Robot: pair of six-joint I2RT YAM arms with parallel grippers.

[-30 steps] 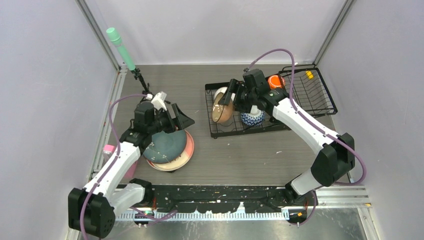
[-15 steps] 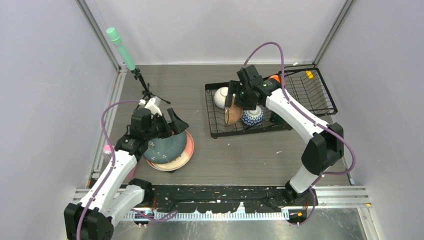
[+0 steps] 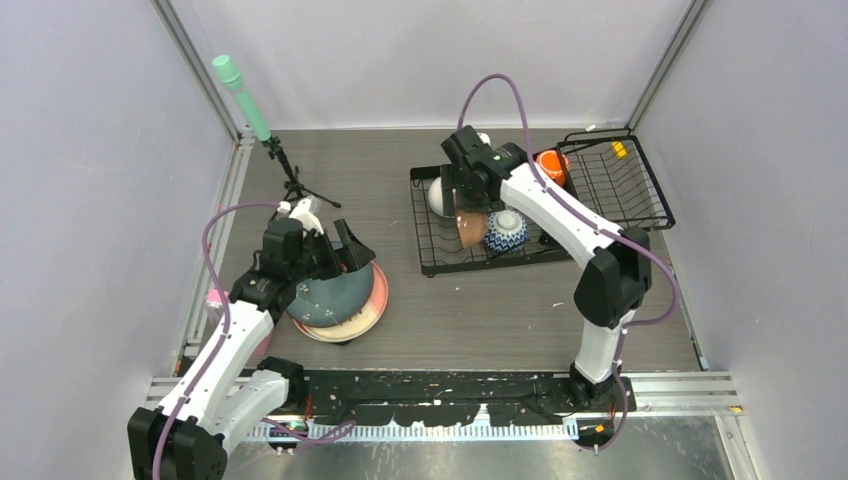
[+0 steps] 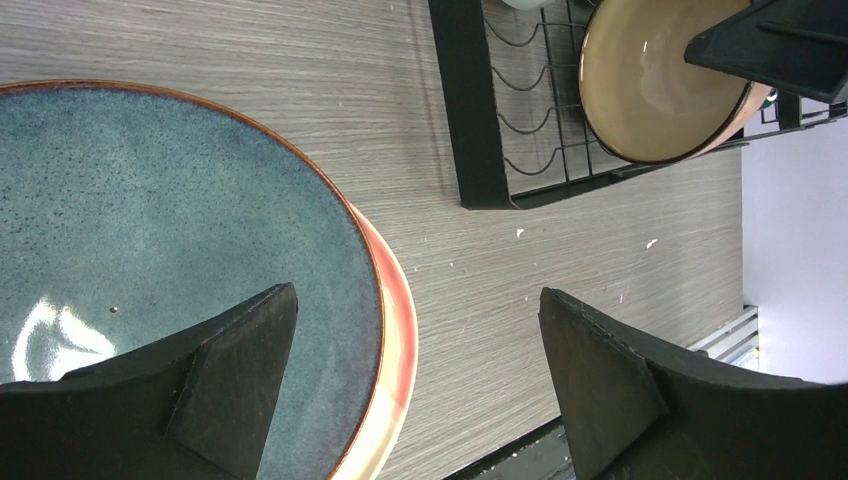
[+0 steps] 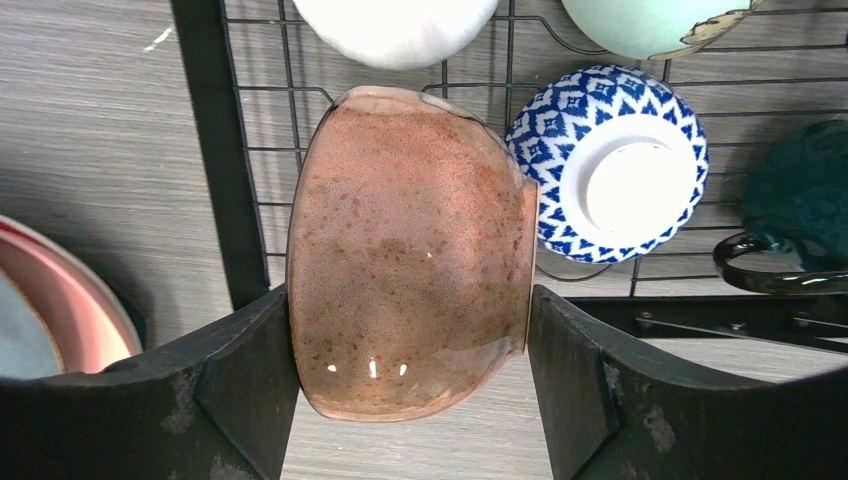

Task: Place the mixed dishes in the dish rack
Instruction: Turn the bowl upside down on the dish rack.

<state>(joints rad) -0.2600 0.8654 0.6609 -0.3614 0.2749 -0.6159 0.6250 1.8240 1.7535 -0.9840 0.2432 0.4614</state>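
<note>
Two dishes in play.
Right claw (image 5: 415, 340) grips the brown glazed ceramic bowl (image 5: 410, 250) on edge over the black wire dish rack (image 5: 205, 150); left claw (image 4: 415, 380) gapes empty over the rim of the dark teal speckled plate (image 4: 150, 250).

No legible text, label, brand mark, number or sign is visible in any of the three views. The blue-and-white ceramic bowl (image 5: 608, 178) carries a repeating diamond pattern only, with no characters.
</note>
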